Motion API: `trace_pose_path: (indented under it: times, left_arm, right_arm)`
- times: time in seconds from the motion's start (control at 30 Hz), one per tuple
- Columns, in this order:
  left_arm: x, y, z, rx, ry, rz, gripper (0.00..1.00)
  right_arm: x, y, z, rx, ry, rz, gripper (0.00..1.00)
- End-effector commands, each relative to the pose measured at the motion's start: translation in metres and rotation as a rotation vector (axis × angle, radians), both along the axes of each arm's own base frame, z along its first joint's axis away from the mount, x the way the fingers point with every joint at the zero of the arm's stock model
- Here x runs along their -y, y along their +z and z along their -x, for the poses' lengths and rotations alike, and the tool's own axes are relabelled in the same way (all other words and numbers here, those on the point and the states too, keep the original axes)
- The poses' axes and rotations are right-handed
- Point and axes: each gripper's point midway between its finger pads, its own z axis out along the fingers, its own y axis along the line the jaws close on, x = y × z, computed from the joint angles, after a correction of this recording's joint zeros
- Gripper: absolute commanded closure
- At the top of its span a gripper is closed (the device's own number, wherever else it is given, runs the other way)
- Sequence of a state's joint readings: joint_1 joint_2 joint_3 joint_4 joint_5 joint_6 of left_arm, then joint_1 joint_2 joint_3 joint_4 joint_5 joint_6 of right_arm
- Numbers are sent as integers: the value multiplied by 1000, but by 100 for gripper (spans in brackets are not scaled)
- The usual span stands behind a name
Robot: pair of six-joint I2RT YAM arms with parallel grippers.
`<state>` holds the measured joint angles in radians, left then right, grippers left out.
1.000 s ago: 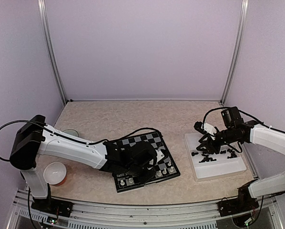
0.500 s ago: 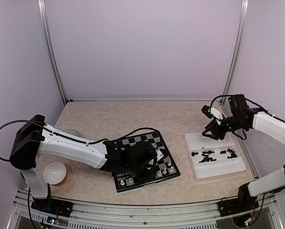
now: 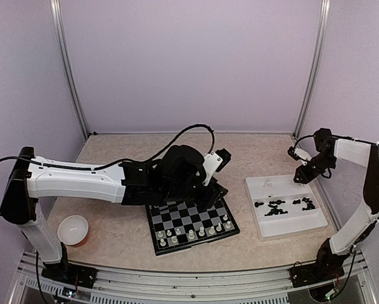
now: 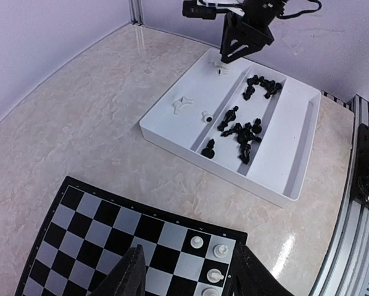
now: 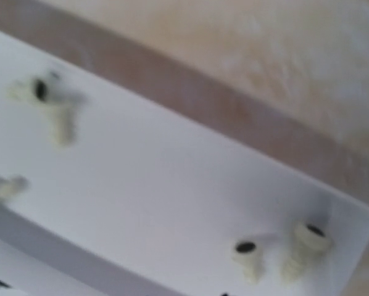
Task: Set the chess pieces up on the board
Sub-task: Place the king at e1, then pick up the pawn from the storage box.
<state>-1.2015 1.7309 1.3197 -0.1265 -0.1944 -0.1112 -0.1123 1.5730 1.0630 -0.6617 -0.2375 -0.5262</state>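
Note:
The board (image 3: 184,215) lies at centre front; it also shows in the left wrist view (image 4: 104,228). Several cream chess pieces (image 3: 191,234) stand on its near rows, three at its corner (image 4: 220,250). My left gripper (image 3: 208,193) hangs open and empty above the board's far right part, its fingers (image 4: 132,277) low in the left wrist view. Black pieces (image 3: 278,206) lie in the white tray (image 3: 289,223). Loose cream pieces (image 5: 305,246) lie in the tray's far compartment. My right gripper (image 3: 301,174) hovers over that far end; its own fingers do not show in the blurred right wrist view.
A white and orange bowl (image 3: 73,229) stands at front left beside the left arm's base. The tray (image 4: 277,192) has a raised rim and inner dividers. Metal posts stand at the back corners, purple walls enclose the table, and a rail runs along the near edge.
My left arm rose off the board's near rows and swung back and up, uncovering the cream pieces. My right gripper moved from the black pieces to the tray's far right end.

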Motion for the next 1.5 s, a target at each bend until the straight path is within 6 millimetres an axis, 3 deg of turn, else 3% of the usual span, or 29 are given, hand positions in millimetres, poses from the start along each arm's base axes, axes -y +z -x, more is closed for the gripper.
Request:
trace_pose_path:
  times: [0.0, 0.13, 0.37, 0.73, 0.9, 1.07, 1.17, 1.27, 1.33, 1.47]
  left_arm:
    - [21, 19, -18, -18, -26, 124, 52]
    - [26, 14, -23, -26, -54, 125, 52]
    - [16, 4, -31, -57, -50, 119, 51]
    - [14, 16, -34, -104, -59, 199, 50]
    - [16, 15, -34, -118, -63, 203, 50]
    - [17, 16, -35, -122, -62, 204, 50]
    - [19, 16, -35, -124, -67, 207, 50]
    - [23, 16, -36, -126, -77, 206, 50]
    - [26, 17, -37, -120, -80, 207, 50]
    - [30, 24, -49, -78, -47, 224, 50]
  right_arm:
    - [23, -19, 7, -87, -75, 108, 75]
    - [30, -34, 9, -139, -101, 136, 73]
    - [30, -48, 2, -162, -102, 128, 72]
    - [33, -50, -23, -151, -98, 136, 70]
    - [35, -64, -28, -179, -89, 142, 70]
    - [31, -73, -24, -208, -85, 118, 74]
    - [30, -73, -24, -211, -88, 110, 82]
    - [25, -67, -24, -212, -99, 80, 90]
    - [18, -52, -26, -192, -106, 31, 93]
    - [-17, 14, -42, -78, -74, -189, 98]
